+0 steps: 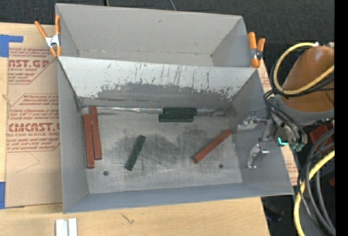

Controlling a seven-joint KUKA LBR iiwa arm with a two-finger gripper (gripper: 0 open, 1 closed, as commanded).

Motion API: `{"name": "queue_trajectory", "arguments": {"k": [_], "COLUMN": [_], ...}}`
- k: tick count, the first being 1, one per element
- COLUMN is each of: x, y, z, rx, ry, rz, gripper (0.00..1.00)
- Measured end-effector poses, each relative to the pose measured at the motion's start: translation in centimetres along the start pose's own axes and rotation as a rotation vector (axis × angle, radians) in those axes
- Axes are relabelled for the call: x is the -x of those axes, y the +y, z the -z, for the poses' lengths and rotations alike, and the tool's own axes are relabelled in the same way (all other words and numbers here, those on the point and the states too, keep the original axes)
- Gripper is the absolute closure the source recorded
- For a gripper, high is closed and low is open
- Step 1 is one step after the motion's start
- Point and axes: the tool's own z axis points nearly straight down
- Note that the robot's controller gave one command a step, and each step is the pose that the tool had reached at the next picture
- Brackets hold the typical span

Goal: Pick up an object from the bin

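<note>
At the far left of the grey bin (149, 39), two reddish-brown sticks (88, 142) lie side by side, touching along their length. They sit close to the foot of the left wall and run from back to front.

Next, left of the middle, a dark green stick (135, 152) lies alone on the scuffed floor, tilted so that its far end leans to the right. Near the middle, two dark green sticks lie crosswise side by side at the foot of the back wall, well apart from the other green stick.

Right of the middle lies another reddish-brown stick (212, 146), the thing nearest to me. It slants, with its lower end toward the centre of the floor and its upper end pointing at the foot of the right wall.

Just beyond that upper end come my jaws, low over the sloping right wall of the bin. They stand wide apart, one metal finger (250, 120) toward the back and the other toward the front. Nothing is between them: I have hold of no thing. The slanted stick's upper end is close to my back finger but lies outside the gap.

Farthest right, outside the bin's rim, are my orange wrist cover (312, 74) and the yellow cables (283, 69) looping round it.
</note>
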Motion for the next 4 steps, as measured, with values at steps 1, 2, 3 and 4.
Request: {"name": "queue_trajectory", "arguments": {"k": [1,2,3,4], "x": [0.2,2.8,2.8,2.1], "y": [0.0,4.9,4.9,4.7], "z": [0.3,-7.4,-7.4,10.2], "rx": [-0.002,-0.001,-0.001,-0.004], "ry": [-0.007,-0.013,-0.013,-0.016], "rz": [0.002,0.055,0.055,0.111], "gripper": [0.00,1.00,1.00,1.00]}}
